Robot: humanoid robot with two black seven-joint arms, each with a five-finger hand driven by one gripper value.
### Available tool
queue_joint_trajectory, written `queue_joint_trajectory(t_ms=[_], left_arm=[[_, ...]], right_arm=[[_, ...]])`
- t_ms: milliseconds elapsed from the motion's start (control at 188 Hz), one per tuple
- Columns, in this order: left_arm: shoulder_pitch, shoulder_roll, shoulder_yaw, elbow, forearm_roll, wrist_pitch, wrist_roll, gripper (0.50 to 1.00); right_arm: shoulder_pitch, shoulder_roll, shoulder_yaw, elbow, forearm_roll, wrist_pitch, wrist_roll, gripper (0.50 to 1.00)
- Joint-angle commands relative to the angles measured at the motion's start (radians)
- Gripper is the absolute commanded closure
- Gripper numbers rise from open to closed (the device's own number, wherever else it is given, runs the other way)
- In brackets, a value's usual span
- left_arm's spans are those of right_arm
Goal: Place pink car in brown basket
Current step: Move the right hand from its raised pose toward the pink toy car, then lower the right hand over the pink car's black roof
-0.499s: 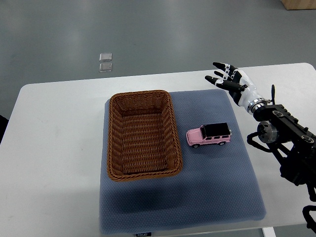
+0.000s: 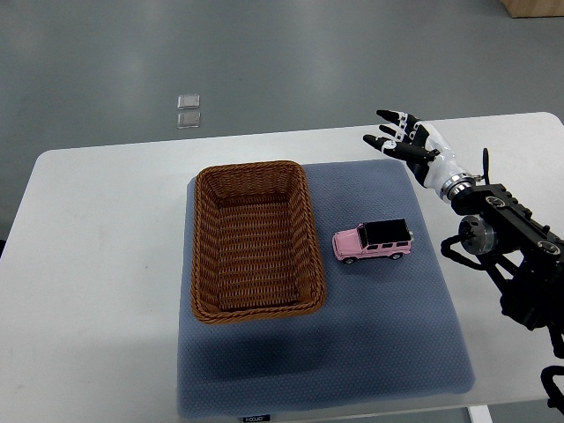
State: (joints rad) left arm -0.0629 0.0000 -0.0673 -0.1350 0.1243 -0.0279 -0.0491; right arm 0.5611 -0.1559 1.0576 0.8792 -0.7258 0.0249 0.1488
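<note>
Seen steeply from above: a white desk (image 2: 97,264) with rounded corners, on a grey floor (image 2: 264,53). Spread over the middle and right of the desk, a blue-grey mat (image 2: 388,335), reaching to the near edge. On the left part of the mat, a brown basket (image 2: 204,256), rectangular, woven, long side running near to far, nothing inside but its own weave. Just right of the basket, apart from its rim and not touching, a pink car (image 2: 373,241) with a black roof, standing on its wheels on the mat, lengthwise left to right, slightly angled. Outside the basket, then, and roughly level with its middle. Coming in from the right edge, a black jointed arm (image 2: 511,256) over the right end of the desk, ending in a right hand (image 2: 412,143) with white shell and black fingertips. Hand held above the far right corner of the mat, well apart from the car and farther away than it, pointing left and away. Fingers (image 2: 389,115) spread and loosely extended, holding nothing, touching nothing visible. On the floor beyond the far edge of the desk, two small pale square tiles (image 2: 189,112), one just behind the other. At the top right corner, a sliver of something tan (image 2: 534,7), too little to identify. At the mat's near edge, a small dark label (image 2: 255,419), print too small to read.
</note>
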Motion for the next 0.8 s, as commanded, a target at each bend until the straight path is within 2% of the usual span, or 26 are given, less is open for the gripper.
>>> queue_joint_trajectory(t_ms=[0,202,558,796], left_arm=[[0.0,0.0,0.0,0.0,0.0,0.0,0.0,0.5],[0.0,0.0,0.0,0.0,0.0,0.0,0.0,0.5],[-0.003,0.0,0.0,0.002,0.0,-0.001,0.0,0.5],[-0.003,0.0,0.0,0.002,0.0,0.0,0.0,0.5]], right_arm=[[-0.001,-0.019,-0.001,0.004,-0.004,0.055,0.0,0.589],[-0.003,-0.066,0.001,0.012,-0.086,0.159,0.012,0.589],[-0.003,-0.178,-0.022,0.107,-0.383,0.332,0.14,0.591],[0.008,-0.263,-0.111,0.15,-0.523,0.366,0.216,0.591]])
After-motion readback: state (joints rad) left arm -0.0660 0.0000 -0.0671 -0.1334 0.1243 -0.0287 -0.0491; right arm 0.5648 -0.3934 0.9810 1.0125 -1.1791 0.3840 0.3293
